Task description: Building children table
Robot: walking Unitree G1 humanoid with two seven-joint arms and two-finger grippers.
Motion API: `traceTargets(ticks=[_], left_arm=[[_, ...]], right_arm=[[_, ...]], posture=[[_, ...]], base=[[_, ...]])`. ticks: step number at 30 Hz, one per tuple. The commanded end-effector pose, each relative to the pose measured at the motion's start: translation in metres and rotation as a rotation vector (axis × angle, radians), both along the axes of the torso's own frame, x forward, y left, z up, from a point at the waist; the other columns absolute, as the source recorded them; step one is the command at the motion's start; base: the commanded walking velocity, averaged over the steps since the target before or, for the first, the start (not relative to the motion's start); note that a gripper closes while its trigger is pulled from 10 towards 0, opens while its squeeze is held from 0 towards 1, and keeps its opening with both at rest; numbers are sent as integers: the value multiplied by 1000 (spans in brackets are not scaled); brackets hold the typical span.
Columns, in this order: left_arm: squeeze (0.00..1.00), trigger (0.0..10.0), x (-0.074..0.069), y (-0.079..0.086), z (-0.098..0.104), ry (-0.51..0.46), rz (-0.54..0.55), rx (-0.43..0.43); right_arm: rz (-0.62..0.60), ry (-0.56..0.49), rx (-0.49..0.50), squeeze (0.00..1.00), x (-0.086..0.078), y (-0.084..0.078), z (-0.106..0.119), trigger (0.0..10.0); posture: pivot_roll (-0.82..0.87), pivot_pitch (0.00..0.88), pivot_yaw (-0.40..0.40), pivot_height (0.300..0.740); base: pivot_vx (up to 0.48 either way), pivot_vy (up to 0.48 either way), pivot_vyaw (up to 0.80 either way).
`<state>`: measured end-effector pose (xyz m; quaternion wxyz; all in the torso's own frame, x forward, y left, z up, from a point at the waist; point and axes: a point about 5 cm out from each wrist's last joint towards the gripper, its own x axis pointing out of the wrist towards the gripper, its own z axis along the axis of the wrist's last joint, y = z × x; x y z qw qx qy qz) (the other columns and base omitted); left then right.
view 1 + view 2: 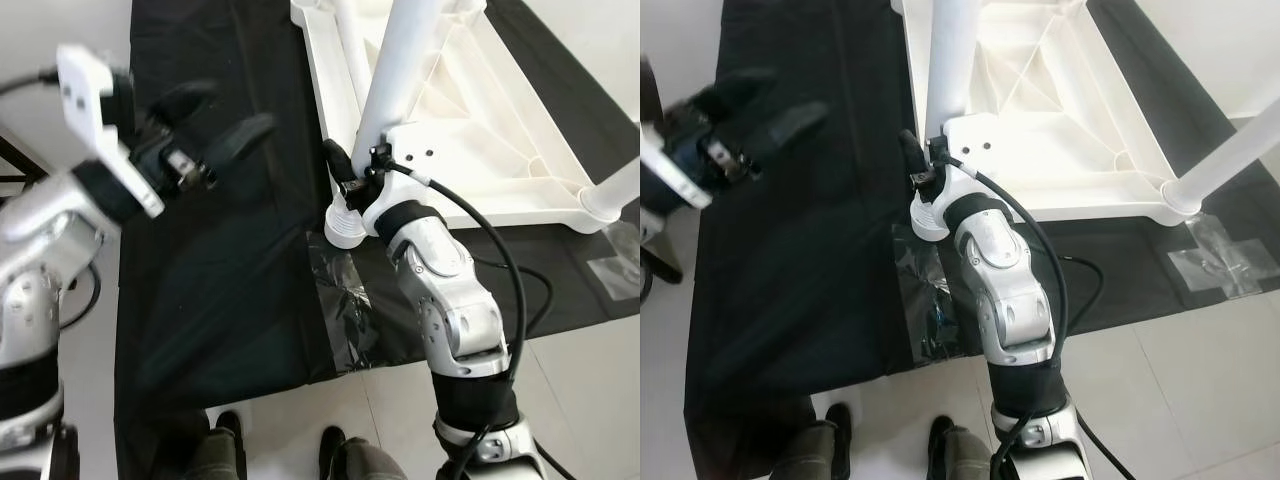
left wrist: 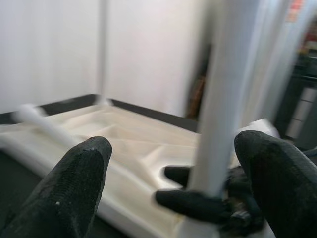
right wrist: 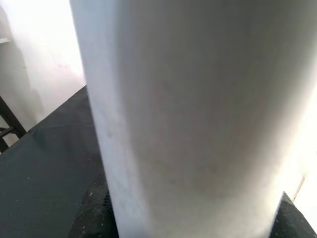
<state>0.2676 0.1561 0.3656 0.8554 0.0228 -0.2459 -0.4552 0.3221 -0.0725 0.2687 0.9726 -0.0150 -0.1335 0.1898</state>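
1. Tabletop [image 1: 470, 110], white and moulded, lies upside down on a black sheet [image 1: 220, 250] spread over a table, ribbed underside facing up.
2. A white table leg [image 1: 405, 60] stands upright at the tabletop's near-left corner; another leg [image 1: 1240, 150] rises from the right corner.
3. The right gripper [image 1: 345, 175] is closed around the base of the near-left leg, one black finger at each side of the tube, right where it meets the corner socket.
4. The left gripper [image 1: 215, 125] hovers above the black sheet, well to the left of the tabletop, fingers [image 2: 74, 183] spread apart and empty, pointing toward the leg.
5. Crumpled clear plastic [image 1: 345, 300] lies on the sheet just below the corner.
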Motion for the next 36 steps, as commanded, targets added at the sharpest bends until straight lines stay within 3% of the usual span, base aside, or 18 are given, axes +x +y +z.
traceTargets(ticks=[1,2,4,6,9,11,12,23,24,27,28,36], left_arm=[[0,10000,0,-6,-6,35,-50,50],[0,10000,0,-6,-6,35,-50,50],[0,10000,10,-28,7,28,-124,82],[0,10000,10,-28,7,28,-124,82],[0,10000,14,-55,24,15,-241,97],[0,10000,14,-55,24,15,-241,97],[0,10000,13,-67,31,2,-297,127],[0,10000,22,-74,44,3,-326,203],[0,3490,24,-74,45,13,-337,212],[0,3490,24,-74,45,15,-342,213],[0,0,26,-73,46,17,-335,221],[0,0,35,-72,54,-2,-260,252]], right_arm=[[14,268,-71,0,7,5,-58,10000],[14,268,-71,0,7,5,-58,10000],[61,251,-96,0,6,17,-56,10000],[61,251,-96,0,6,17,-56,10000],[101,227,-112,0,5,28,-53,10000],[101,227,-112,0,5,28,-53,10000],[117,222,-117,0,4,31,-52,10000],[132,215,-119,0,4,37,-53,10000],[136,211,-120,0,5,38,-52,10000],[137,210,-121,0,5,38,-52,10000],[137,208,-121,0,5,38,-51,10000],[137,185,-121,0,9,34,-46,10000]], posture=[[67,304,-65,740],[67,304,-65,740],[65,293,-57,740],[65,293,-57,740],[65,289,-55,740],[65,289,-55,740],[72,286,-55,740],[73,280,-44,740],[73,278,-41,740],[73,278,-41,740],[73,276,-40,740],[72,275,-37,740]], base=[[0,0,0],[0,0,0],[0,0,0],[0,0,0],[0,0,0],[0,0,0],[0,0,0],[0,0,0],[0,0,0],[0,0,0],[0,0,0],[0,0,0]])
